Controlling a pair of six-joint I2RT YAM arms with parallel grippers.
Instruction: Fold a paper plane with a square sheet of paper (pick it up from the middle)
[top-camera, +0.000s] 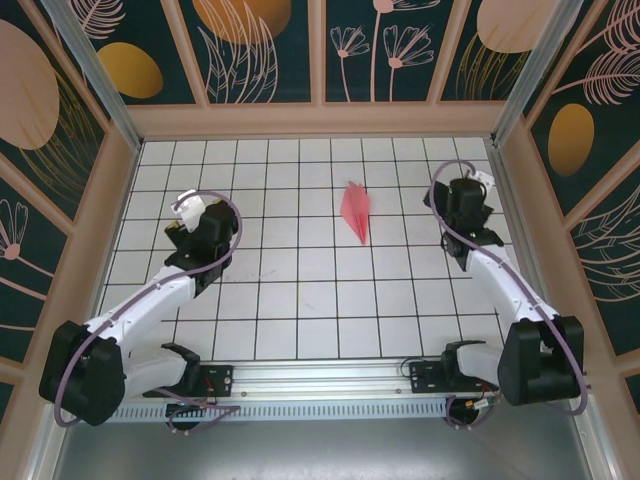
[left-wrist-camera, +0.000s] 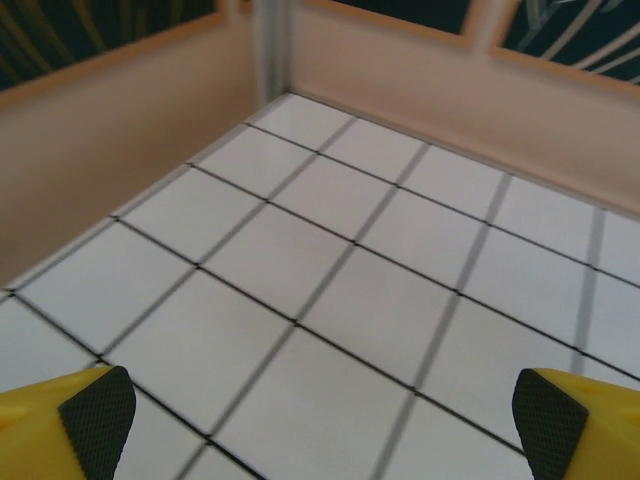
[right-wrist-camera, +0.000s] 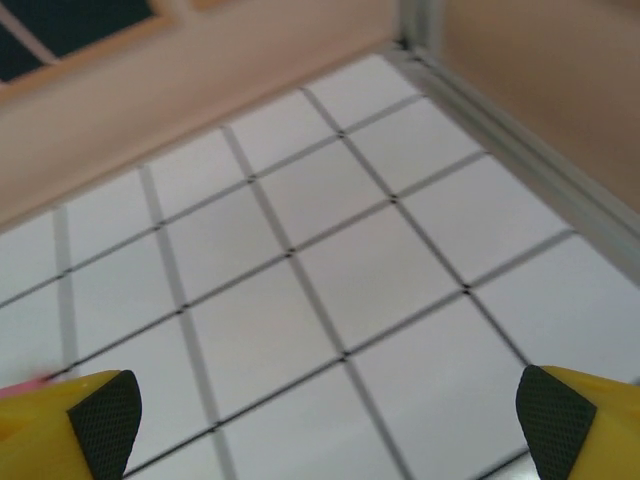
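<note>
Meanwhile the paper plane (top-camera: 355, 212) lay on the gridded table (top-camera: 300, 300) between the arms, tip seemingly toward their bases, while left gripper (left-wrist-camera: 320, 420) and right gripper (right-wrist-camera: 320, 420) gaped wide, empty

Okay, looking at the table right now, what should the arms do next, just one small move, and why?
Probably just draw both arms back toward their bases. The paper plane already lies folded on the table between the arms, and the left tool and right tool are both open, holding nothing, well apart from it.
</note>
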